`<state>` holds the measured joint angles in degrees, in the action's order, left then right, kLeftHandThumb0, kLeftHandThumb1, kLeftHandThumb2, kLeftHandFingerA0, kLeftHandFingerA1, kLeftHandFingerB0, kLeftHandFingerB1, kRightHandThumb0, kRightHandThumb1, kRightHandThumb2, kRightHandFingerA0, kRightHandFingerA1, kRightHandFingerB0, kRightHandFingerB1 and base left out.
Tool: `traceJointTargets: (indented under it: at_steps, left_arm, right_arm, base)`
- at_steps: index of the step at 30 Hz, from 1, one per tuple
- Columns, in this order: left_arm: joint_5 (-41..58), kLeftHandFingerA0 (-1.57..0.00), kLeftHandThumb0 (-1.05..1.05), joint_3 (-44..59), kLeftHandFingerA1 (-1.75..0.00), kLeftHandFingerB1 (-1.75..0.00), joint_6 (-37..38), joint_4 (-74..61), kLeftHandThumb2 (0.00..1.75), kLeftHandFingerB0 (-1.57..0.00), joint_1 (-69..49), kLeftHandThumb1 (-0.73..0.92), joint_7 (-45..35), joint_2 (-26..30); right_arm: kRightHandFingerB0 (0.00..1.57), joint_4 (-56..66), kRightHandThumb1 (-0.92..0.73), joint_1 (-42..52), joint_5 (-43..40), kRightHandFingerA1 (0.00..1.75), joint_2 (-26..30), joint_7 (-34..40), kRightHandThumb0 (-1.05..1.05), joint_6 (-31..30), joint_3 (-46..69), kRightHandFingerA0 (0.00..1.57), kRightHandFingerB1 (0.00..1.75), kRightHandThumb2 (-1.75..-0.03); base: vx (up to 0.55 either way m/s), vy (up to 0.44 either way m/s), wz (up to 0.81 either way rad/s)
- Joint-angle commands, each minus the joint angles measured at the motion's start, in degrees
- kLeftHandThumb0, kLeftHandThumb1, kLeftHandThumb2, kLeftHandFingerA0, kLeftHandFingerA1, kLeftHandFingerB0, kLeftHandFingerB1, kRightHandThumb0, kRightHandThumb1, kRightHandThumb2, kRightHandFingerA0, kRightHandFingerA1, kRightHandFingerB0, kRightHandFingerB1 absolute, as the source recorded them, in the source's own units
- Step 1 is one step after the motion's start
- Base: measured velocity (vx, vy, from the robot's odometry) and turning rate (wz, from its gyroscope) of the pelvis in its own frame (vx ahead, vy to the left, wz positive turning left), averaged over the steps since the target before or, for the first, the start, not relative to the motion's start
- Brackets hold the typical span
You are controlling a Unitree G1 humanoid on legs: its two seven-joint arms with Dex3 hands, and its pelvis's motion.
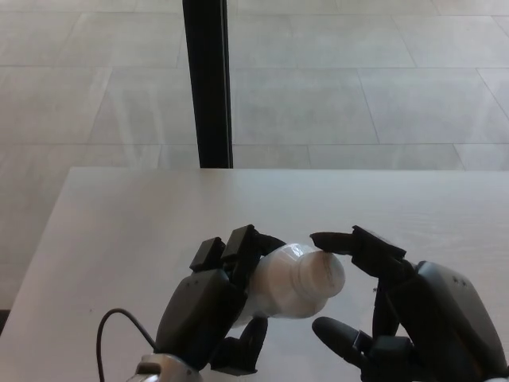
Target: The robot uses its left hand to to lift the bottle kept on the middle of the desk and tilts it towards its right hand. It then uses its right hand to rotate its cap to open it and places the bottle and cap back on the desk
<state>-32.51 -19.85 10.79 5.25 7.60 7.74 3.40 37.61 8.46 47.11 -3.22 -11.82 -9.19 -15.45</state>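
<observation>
My left hand (213, 306) is shut on a white plastic bottle (282, 283), holding it above the desk and tilted so its neck points right. The white cap (321, 274) sits on the neck, facing my right hand (402, 314). That hand's upper finger (350, 243) rests over the top of the cap and its thumb (338, 335) lies below it, with a small gap beneath the cap. The bottle's base is hidden behind my left fingers.
The pale desk (135, 239) spreads out beneath both hands, its far edge near mid-picture. A black vertical post (208, 79) stands behind the desk against a tiled floor. A thin black cable (111, 342) loops by my left wrist.
</observation>
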Motion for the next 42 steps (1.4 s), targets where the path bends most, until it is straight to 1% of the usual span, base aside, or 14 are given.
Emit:
traceJointTargets:
  at_steps: [1, 2, 3, 4, 5, 6, 7, 8, 9, 10, 11, 16, 31, 42]
  left_arm:
    - [1.2, -1.26, -0.05, 0.6, -1.75, -1.47, 2.7, 1.4, 1.18, -1.08, 0.5, 0.61, 1.6, 0.4]
    - [1.2, -1.16, -0.1, 0.5, -1.75, -1.61, 2.9, 1.5, 1.19, -1.02, 0.5, 0.66, 1.7, 0.4]
    - [1.2, -1.28, -0.01, 0.5, -1.75, -1.51, 2.9, 1.4, 1.24, -1.12, 0.5, 0.62, 1.6, 0.5]
    - [0.8, -1.27, -0.04, 0.4, -1.75, -1.49, 2.1, 1.1, 1.21, -1.1, 0.4, 0.6, 1.5, 0.4]
    - [0.6, -1.17, -0.01, 0.4, -1.75, -1.49, 1.6, 0.8, 1.4, -1.04, 0.3, 0.59, 1.2, 0.4]
    - [0.4, -1.16, -0.01, 0.3, -1.75, -1.47, 1.1, 0.5, 1.38, -1.03, 0.2, 0.6, 1.0, 0.4]
    - [0.2, -1.19, 0.0, 0.3, -1.75, -1.48, 0.4, 0.2, 1.37, -1.05, 0.1, 0.58, 0.6, 0.5]
    - [0.0, -1.23, 0.04, 0.2, -1.74, -1.49, 0.6, 0.3, 1.37, -1.07, 0.2, 0.55, 0.7, 0.5]
    - [0.0, -1.23, 0.04, 0.1, -1.74, -1.49, 0.7, 0.4, 1.37, -1.07, 0.2, 0.55, 0.7, 0.6]
    - [0.0, -1.12, 0.09, 0.1, -1.22, -1.17, 0.7, 0.4, 1.34, -1.06, 0.2, 0.73, 0.8, 0.5]
    - [0.0, -1.14, 0.19, 0.1, -1.75, -1.53, 0.4, 0.3, 1.51, -1.06, 0.1, 0.55, 0.5, 0.5]
    - [-0.1, -1.18, 0.22, -0.1, -1.75, -1.55, 0.8, -0.2, 1.65, -1.12, -0.4, 0.48, 0.5, 0.9]
    - [-0.4, -1.24, 0.22, -0.5, -1.74, -1.56, 1.1, 0.4, 1.65, -1.16, -0.5, 0.52, 1.6, 0.3]
    - [-0.1, -1.18, 0.18, -0.3, -1.75, -1.55, 0.8, 0.4, 1.6, -1.11, -0.2, 0.5, 1.1, 0.6]
  right_arm:
    - [0.43, -0.1, -0.65, 0.4, 0.5, 1.6, 0.4, 1.2, -0.73, -0.9, -1.4, 0.91, 0.48, -0.59]
    - [0.43, -0.1, -0.64, 0.6, 0.4, 1.61, 0.5, 1.6, -0.73, -0.6, -1.4, 0.91, 0.48, -0.59]
    - [0.43, -0.1, -0.64, 0.7, 0.6, 1.61, 0.7, 1.7, -0.72, -0.6, -1.6, 0.89, 0.48, -0.59]
    - [0.41, -0.3, -0.59, 0.8, 0.5, 1.64, 0.9, 1.9, -0.72, -0.5, -1.5, 0.88, 0.5, -0.64]
    - [0.42, -0.5, -0.58, 0.9, 0.7, 1.67, 1.1, 2.1, -0.7, -0.5, -1.6, 0.86, 0.51, -0.64]
    - [0.42, -0.6, -0.58, 0.9, 0.8, 1.68, 1.3, 2.2, -0.69, -0.5, -1.5, 0.86, 0.5, -0.64]
    - [0.39, -0.8, -0.49, 1.0, 0.9, 1.48, 1.6, 2.8, -0.77, -0.2, -1.3, 1.0, 0.56, -0.82]
    - [0.42, -0.8, -0.57, 1.1, 0.7, 1.69, 1.8, 2.9, -0.69, -0.3, -1.1, 0.88, 0.5, -0.63]
    - [0.42, -0.7, -0.57, 1.3, 0.7, 1.69, 1.9, 3.0, -0.69, -0.3, -1.2, 0.88, 0.5, -0.63]
    - [0.43, -0.8, -0.56, 1.3, 0.8, 1.66, 2.0, 3.2, -0.65, -0.4, -1.1, 0.88, 0.5, -0.63]
    - [0.44, -0.9, -0.57, 1.4, 0.6, 1.64, 2.2, 3.4, -0.61, -0.4, -0.7, 0.89, 0.5, -0.62]
    - [0.44, -1.3, -0.61, 1.7, 0.2, 1.59, 3.3, 4.0, -0.56, -0.2, 0.1, 0.9, 0.48, -0.61]
    - [0.47, -1.3, -0.59, 0.4, -0.9, 1.57, 3.1, 4.4, -0.57, -0.4, 0.3, 0.91, 0.49, -0.62]
    - [0.46, -1.3, -0.59, -0.5, -0.6, 1.58, 3.1, 4.5, -0.57, -0.3, -1.1, 0.9, 0.51, -0.63]
  base:
    - [0.0, 0.0, 0.0]
    - [0.0, 0.0, 0.0]
    - [0.0, 0.0, 0.0]
    - [0.0, 0.0, 0.0]
    - [0.0, 0.0, 0.0]
    - [0.0, 0.0, 0.0]
    - [0.0, 0.0, 0.0]
    - [0.0, 0.0, 0.0]
    - [0.0, 0.0, 0.0]
    - [0.0, 0.0, 0.0]
    - [0.0, 0.0, 0.0]
    - [0.0, 0.0, 0.0]
    - [0.0, 0.0, 0.0]
    - [0.0, 0.0, 0.0]
